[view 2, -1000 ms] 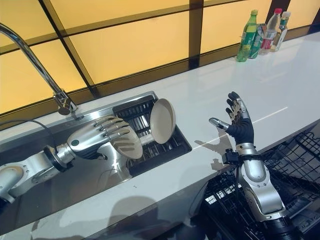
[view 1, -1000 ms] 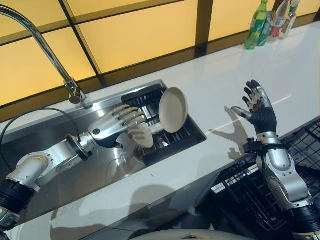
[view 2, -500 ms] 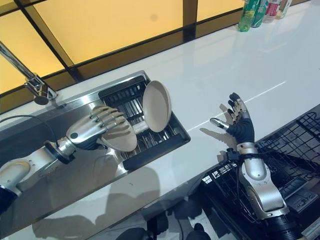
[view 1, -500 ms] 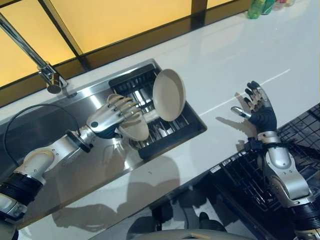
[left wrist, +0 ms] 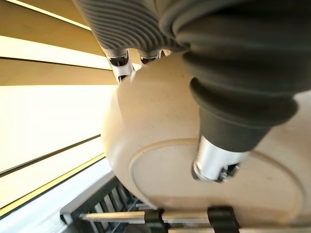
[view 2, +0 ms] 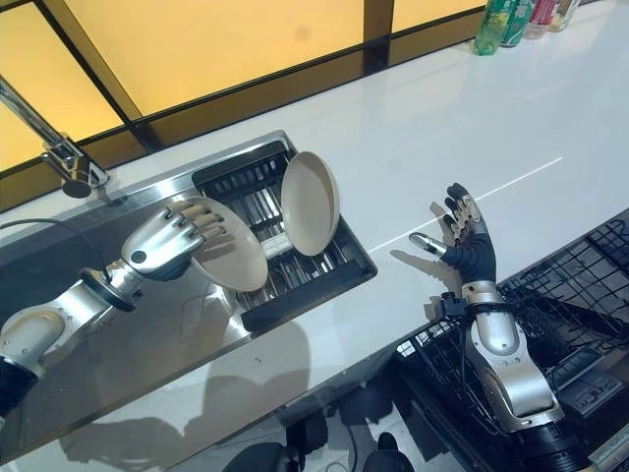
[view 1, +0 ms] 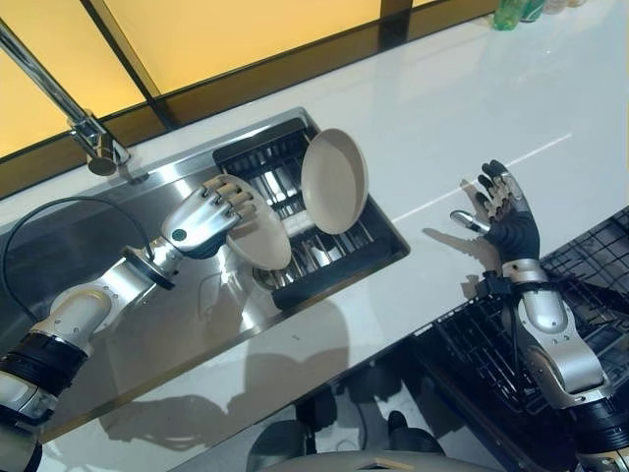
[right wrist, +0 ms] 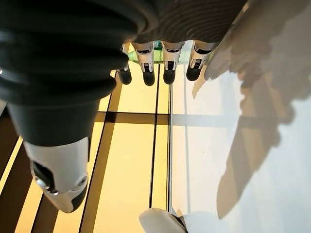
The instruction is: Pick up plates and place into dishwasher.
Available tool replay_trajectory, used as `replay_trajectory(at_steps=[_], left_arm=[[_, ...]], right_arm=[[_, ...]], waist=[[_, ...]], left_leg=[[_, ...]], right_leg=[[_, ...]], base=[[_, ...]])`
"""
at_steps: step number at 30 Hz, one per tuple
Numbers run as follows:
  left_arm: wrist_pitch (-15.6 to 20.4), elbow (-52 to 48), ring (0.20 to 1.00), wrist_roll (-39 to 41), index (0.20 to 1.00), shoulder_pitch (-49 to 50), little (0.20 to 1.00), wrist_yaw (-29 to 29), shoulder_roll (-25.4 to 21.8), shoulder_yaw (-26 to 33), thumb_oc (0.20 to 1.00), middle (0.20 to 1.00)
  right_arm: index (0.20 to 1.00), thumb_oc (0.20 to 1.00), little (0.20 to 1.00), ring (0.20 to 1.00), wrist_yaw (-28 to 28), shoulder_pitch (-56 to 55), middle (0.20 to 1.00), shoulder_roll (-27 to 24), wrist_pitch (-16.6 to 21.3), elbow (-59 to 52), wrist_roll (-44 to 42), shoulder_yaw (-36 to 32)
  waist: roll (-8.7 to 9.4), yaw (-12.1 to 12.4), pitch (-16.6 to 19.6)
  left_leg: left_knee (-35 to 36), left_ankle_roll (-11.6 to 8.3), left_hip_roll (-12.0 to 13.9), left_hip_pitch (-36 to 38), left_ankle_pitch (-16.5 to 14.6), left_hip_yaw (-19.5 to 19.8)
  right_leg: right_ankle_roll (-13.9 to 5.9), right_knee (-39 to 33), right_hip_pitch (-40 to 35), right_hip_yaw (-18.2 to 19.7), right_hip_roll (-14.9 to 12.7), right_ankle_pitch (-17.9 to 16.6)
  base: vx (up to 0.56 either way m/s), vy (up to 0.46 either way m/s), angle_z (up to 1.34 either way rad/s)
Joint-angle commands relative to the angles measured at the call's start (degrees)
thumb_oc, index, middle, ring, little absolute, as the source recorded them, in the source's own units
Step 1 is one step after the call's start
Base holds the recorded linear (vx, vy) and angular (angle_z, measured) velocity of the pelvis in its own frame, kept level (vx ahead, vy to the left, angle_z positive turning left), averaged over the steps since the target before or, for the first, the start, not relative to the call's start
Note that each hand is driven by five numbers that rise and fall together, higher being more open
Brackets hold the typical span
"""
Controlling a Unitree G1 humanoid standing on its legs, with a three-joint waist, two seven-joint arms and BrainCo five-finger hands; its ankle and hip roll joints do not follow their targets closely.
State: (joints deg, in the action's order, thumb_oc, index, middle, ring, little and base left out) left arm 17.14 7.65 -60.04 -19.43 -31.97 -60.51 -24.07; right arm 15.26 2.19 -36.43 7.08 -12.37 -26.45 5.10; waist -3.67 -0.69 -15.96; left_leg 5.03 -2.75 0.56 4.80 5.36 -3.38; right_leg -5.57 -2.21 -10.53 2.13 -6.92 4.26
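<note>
A cream plate [view 1: 263,241] hangs tilted over the sink, just left of the dark dish rack [view 1: 257,160]. My left hand [view 1: 200,222] is closing on it: the fingers [left wrist: 121,65] curl over its rim and the thumb [left wrist: 227,127] presses on its underside [left wrist: 160,170]. A second cream plate [view 1: 334,180] stands on edge in the rack. My right hand [view 1: 509,223] is open, fingers spread, above the white counter's front edge. Below it lies the black wire dishwasher rack [view 1: 590,285].
A steel sink [view 1: 197,310] with a tall faucet [view 1: 93,147] lies at the left. The white counter [view 1: 442,108] runs to the right, with bottles [view 2: 501,20] at its far end. Yellow panels line the back wall.
The camera has tilted down since the earliest frames. My left hand has drawn the plate a little to the left, away from the rack. The right hand has moved down.
</note>
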Motion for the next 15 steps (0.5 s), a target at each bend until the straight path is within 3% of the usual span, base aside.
replay_trajectory(at_steps=[1,7,15], left_arm=[[1.69,1.20,0.200,-1.11,0.200,2.07,0.200,0.65,1.24,3.66,0.200,0.200],[5.96,-1.11,0.200,-2.50,0.200,4.75,0.200,2.36,0.55,5.80,0.200,0.200],[7.90,-6.21,0.200,-4.36,0.200,8.19,0.200,-2.29,-4.64,14.00,0.200,0.200]], right_arm=[[1.000,1.000,1.000,1.000,-0.63,-0.57,1.000,-1.07,1.82,-3.35,-0.16,-3.02],[1.000,1.000,1.000,1.000,-1.44,-2.05,1.000,-0.13,0.91,-3.82,-0.17,-3.54],[1.000,1.000,1.000,1.000,-2.59,-3.53,1.000,-0.54,0.05,-5.07,-1.52,-5.13]], waist=[[0.46,-0.39,3.95],[0.44,-0.07,5.41],[0.09,0.63,7.48]], left_leg=[[-5.33,2.67,-2.41,-0.28,-7.30,3.04],[-4.14,2.46,-2.30,1.71,-7.21,3.39],[-2.98,2.21,-2.12,3.23,-7.16,3.54]], right_leg=[[-2.00,0.82,7.35,-3.27,0.33,-6.43],[-2.28,0.41,5.74,-3.73,0.27,-6.25],[-2.50,-0.11,4.64,-4.48,0.11,-6.07]], base=[[0.06,0.000,0.06],[0.04,-0.002,0.02],[-0.01,0.009,0.03]])
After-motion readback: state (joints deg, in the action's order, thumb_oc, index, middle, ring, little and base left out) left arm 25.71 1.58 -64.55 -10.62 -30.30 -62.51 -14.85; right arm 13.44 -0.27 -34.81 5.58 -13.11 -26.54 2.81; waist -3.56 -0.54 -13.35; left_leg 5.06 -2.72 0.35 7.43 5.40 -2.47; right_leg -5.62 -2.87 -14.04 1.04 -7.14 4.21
